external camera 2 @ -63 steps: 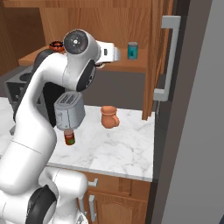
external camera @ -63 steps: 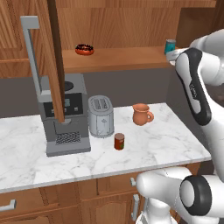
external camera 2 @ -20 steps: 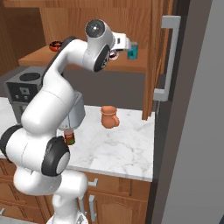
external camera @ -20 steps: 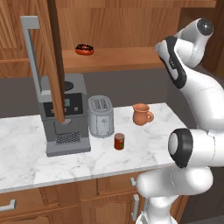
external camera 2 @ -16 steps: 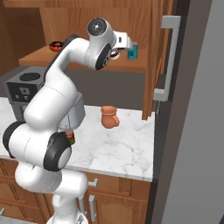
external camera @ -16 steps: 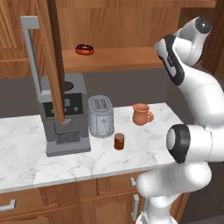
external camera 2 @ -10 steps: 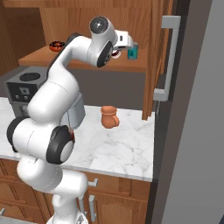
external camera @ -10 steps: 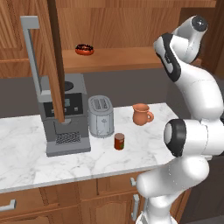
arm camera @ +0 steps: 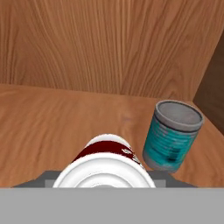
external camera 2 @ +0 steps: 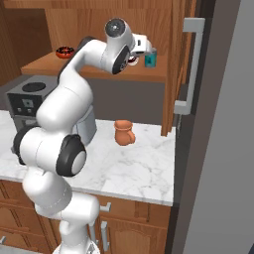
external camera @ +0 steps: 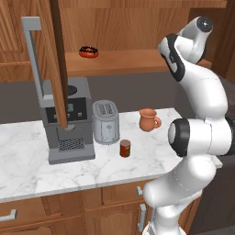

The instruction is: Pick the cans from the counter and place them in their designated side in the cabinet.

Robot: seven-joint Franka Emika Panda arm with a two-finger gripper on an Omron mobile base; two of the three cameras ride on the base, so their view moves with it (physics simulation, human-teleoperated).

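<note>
The white can with dark red bands (arm camera: 109,162) is clamped in my gripper (arm camera: 107,177), which is shut on it just above the cabinet's orange-brown shelf board (arm camera: 48,118). In the right base view my gripper (external camera 2: 140,51) hovers at the shelf's right end, beside the teal-blue can (external camera 2: 150,58). That teal can (arm camera: 172,135) stands upright just right of the held can. The reddish-brown can (external camera: 125,148) stands on the marble counter (external camera: 92,172) in front of the toaster.
A toaster (external camera: 106,122), a coffee machine (external camera: 66,121) and a terracotta mug (external camera: 149,120) stand on the counter. A chocolate-glazed donut (external camera: 88,51) sits at the shelf's left. The tall cabinet door (external camera: 57,59) hangs open at the left; another door (external camera 2: 178,64) stands close on the right.
The arm has risen and stretched in towards the shelf's right end, carrying the white can. Over the last second it only shifted slightly; the grip has not changed.
</note>
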